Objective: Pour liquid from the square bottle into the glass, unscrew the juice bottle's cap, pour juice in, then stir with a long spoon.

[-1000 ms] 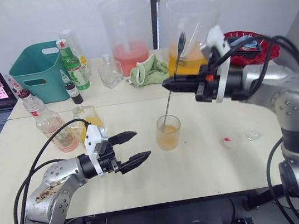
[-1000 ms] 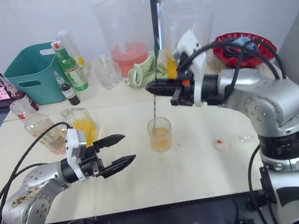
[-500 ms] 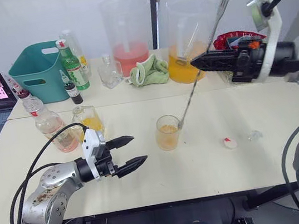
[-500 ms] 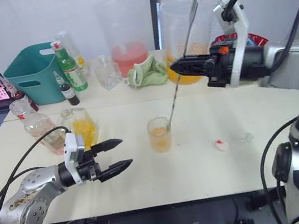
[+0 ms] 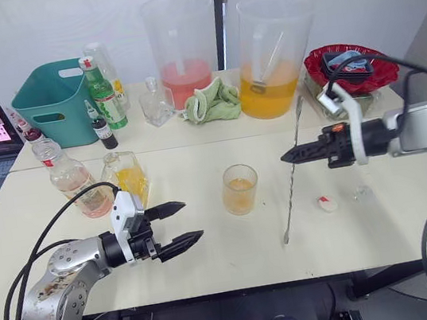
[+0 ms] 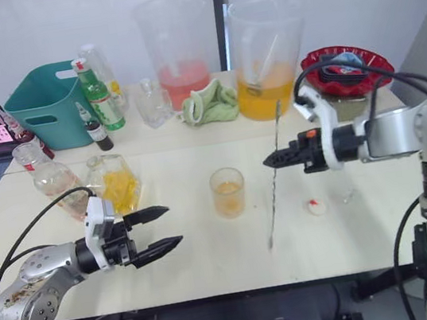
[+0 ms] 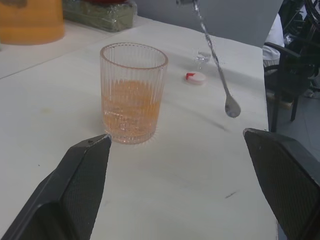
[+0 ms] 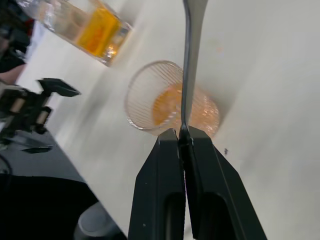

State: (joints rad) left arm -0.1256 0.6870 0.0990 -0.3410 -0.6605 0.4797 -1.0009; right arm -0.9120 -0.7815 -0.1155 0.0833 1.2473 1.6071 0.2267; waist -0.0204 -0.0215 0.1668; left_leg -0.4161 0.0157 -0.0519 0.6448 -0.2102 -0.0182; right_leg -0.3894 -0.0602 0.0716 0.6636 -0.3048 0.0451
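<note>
Back of the table had a teal bin [image 5: 52, 103] at 10 o'clock and two big pitchers [image 5: 274, 54] near 12. A green cloth [image 5: 211, 101] lay between them, with a red bowl [image 5: 347, 66] at 2.

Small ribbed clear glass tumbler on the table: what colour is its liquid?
Pale orange, filling the lower half of the glass; clearest in the left wrist view.

Head stereo pair looks forward and down over the table [image 5: 211, 249] from behind both arms — the two eyes share nearly the whole scene, slightly offset sideways. Left wrist cam sits low and close, looking along the tabletop between its own spread fingers [image 7: 75, 190] at the glass [image 7: 133, 92], with the long spoon [image 7: 220, 65] beyond. Right wrist cam looks down along its closed fingers [image 8: 160, 200] at the same glass [image 8: 165, 105] — shared by all views.
</note>
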